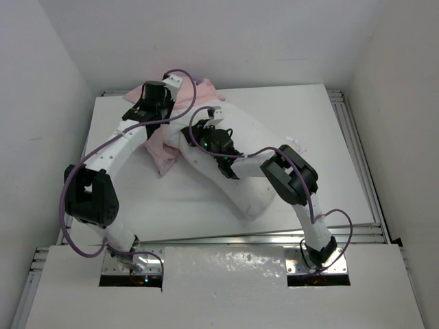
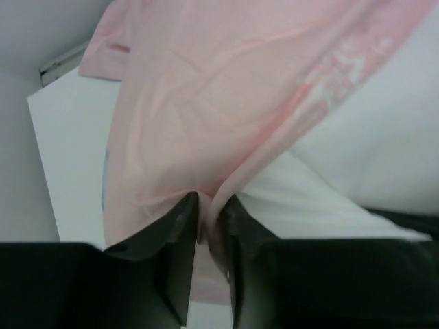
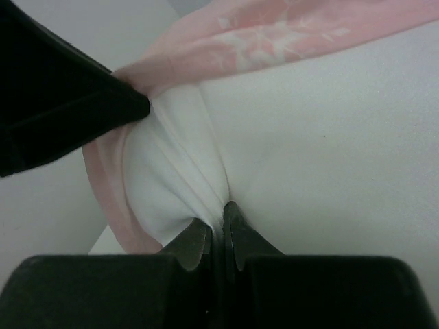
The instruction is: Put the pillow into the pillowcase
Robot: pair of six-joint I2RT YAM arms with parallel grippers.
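Pillowcase (image 1: 164, 152) against pillow (image 1: 255, 192), table (image 1: 315, 123) beneath

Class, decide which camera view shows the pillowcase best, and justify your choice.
Left wrist: the pillowcase fills most of the frame, its pale pink fabric pinched in the left end effector. The top external view shows only a pink bunch partly under the arms; the right wrist shows just a snowflake-printed edge above the pillow.
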